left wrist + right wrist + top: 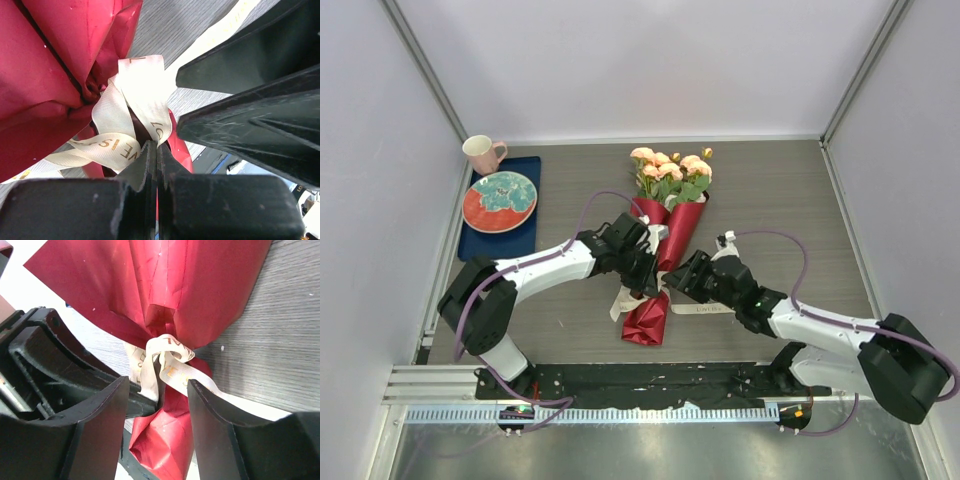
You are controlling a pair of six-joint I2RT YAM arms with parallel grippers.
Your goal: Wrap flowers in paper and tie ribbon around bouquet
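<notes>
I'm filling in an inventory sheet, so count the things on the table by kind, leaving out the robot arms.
Pink mug: 1
Red and teal plate: 1
Dark blue tray: 1
Bouquet of peach roses in red paper: 1
Cream ribbon: 1
Total: 5

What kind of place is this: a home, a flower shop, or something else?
Probably a robot test cell in a lab. Plain white panels in metal framing stand around the table, the left arm and right arm are bolted to a rail at its near edge, and the bouquet lies between them.
</notes>
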